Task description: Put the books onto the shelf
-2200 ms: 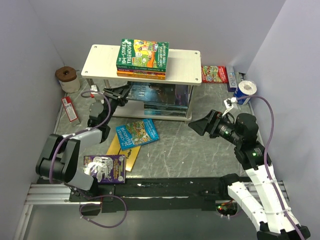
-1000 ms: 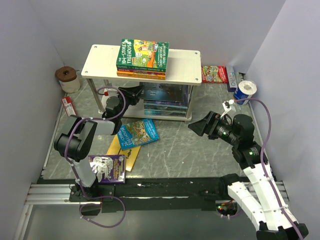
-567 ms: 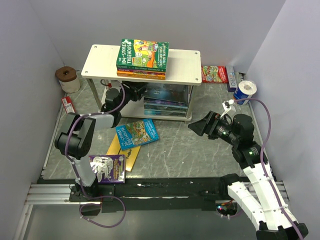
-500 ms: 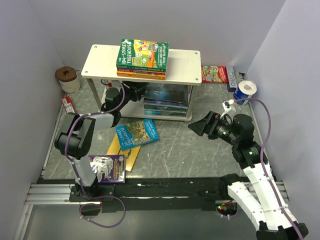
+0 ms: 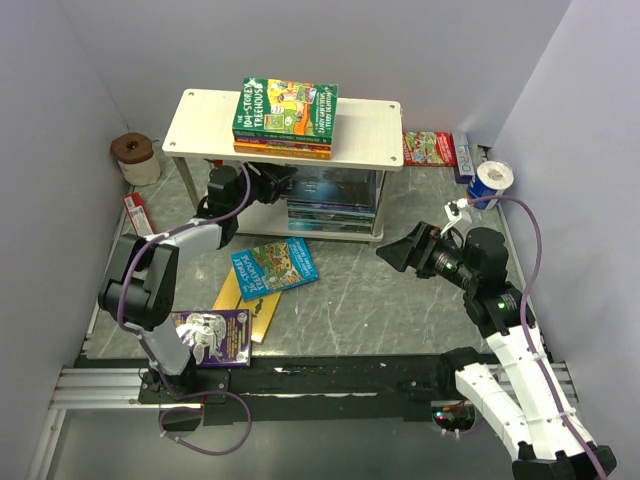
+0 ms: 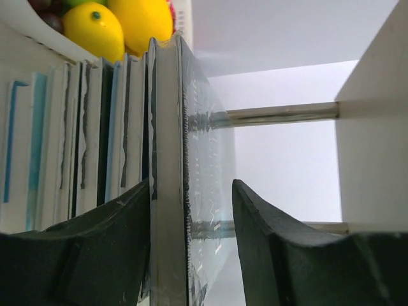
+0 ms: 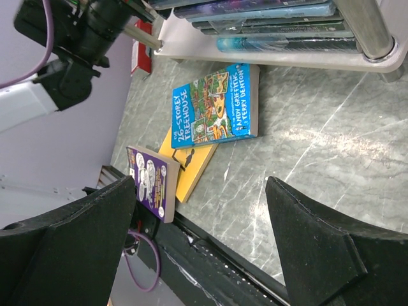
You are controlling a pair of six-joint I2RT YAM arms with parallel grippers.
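Left wrist view: my left pincer (image 6: pixel 191 186) stands spread astride the top book (image 6: pixel 167 159) of the lower stack (image 6: pixel 76 159) in the shelf (image 6: pixel 376 153); thick, light, glossy, likely slippery, so I'd pinch flat across both covers.

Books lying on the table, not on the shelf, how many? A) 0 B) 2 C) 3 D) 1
C: the blue Treehouse book, the yellow book partly under it and the purple book all lie on the table in front of the shelf.
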